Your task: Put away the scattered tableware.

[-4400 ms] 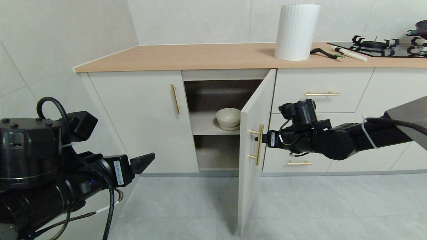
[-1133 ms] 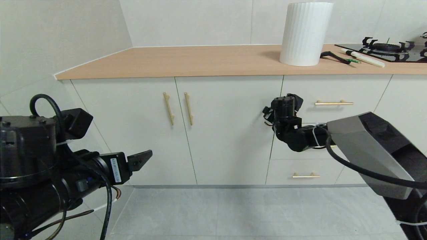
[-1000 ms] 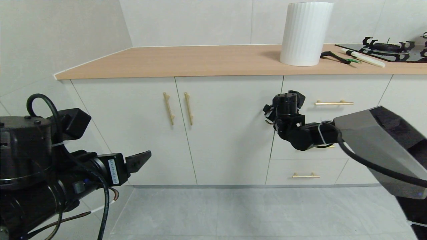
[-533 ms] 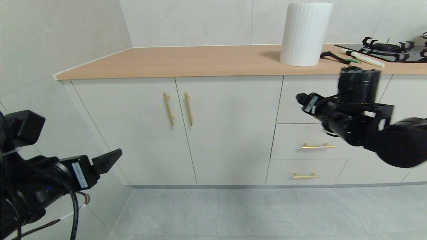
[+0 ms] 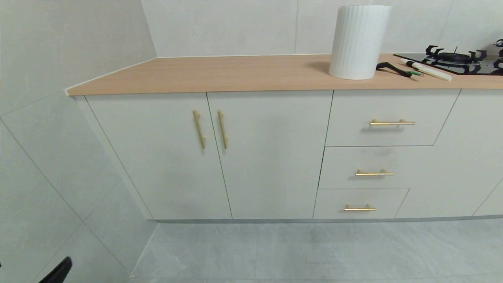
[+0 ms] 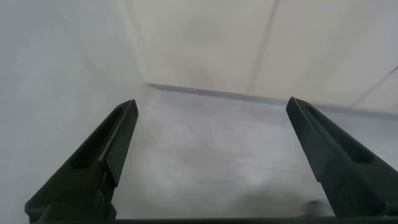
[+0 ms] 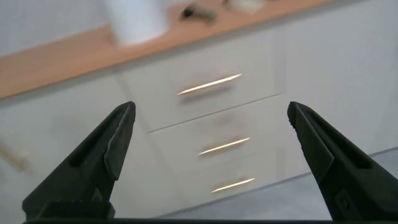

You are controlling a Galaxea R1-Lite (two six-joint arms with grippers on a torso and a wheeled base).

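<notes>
Bright, even light; white cylinder [image 5: 359, 41] throws soft shadow on worktop [image 5: 235, 72]

Matte black, wedge-tapered fingers [image 6: 93, 168]

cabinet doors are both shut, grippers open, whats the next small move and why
Probably keep drawing both grippers back, away from the cabinet: the cabinet doors are shut, and both grippers are open and empty.
</notes>
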